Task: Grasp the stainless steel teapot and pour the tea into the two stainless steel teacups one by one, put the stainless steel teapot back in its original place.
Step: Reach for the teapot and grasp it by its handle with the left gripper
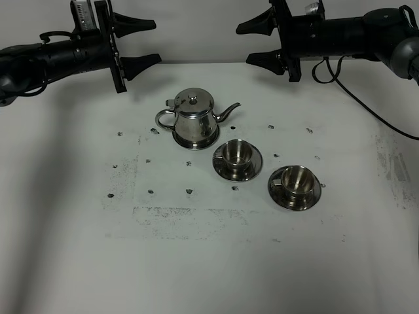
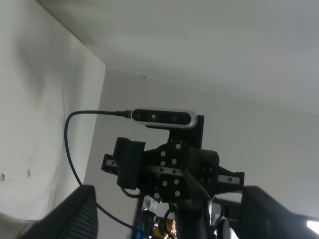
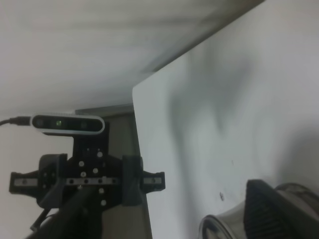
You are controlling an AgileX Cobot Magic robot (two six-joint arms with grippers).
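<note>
Now, your left jaws and right jaws both gape empty at the frame's top. The teapot (image 1: 193, 118) sits on the table mid-frame, handle (image 1: 163, 118) turned left, spout (image 1: 228, 111) right toward the cups (image 1: 236, 154); your left arm (image 1: 52, 55) looks nearer the handle.

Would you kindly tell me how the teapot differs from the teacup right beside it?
The teapot stands much taller than the teacup. The teapot is closed by a domed lid, while the teacup is open-topped. The teapot has a thin curved spout; the teacup has none. Both are shiny steel and upright.
</note>
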